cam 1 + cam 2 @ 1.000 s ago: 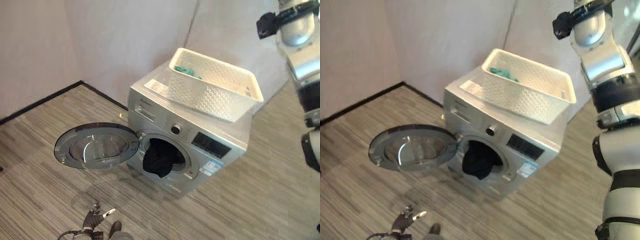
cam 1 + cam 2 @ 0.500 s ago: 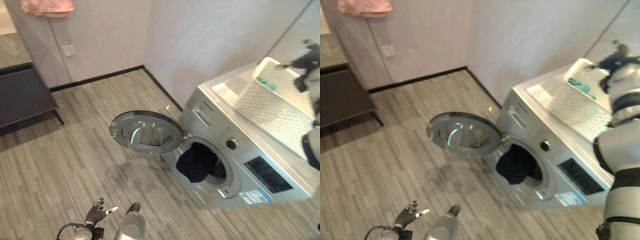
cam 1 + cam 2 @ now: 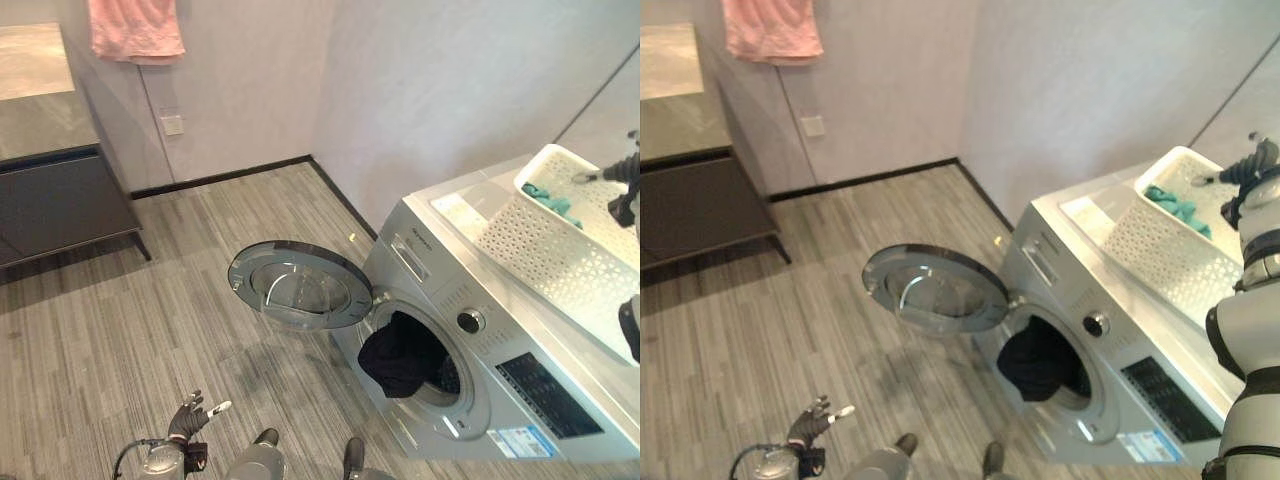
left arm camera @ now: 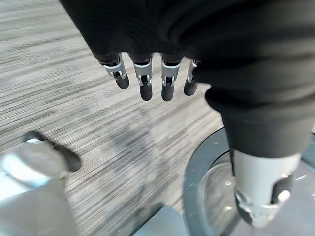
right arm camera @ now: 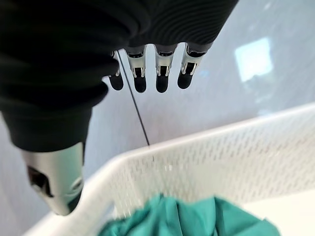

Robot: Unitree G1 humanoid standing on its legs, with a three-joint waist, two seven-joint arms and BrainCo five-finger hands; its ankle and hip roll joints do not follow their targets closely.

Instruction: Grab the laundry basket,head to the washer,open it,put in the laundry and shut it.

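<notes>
White plastic laundry basket (image 3: 560, 250), with small holes in its walls, is seen on top of the silver front-loading washer (image 3: 470, 330). Soft teal cloth (image 3: 1172, 204) is bunched in one corner of it. The washer's round glass door (image 3: 295, 285) is swung wide open, and dark black cloth (image 3: 400, 358) is hung out of the drum mouth. The right hand (image 5: 147, 73) is held above the basket, fingers loose, nothing grasped. The left hand (image 4: 147, 78) is kept low over the striped grey floor (image 3: 150, 320), fingers relaxed, empty.
</notes>
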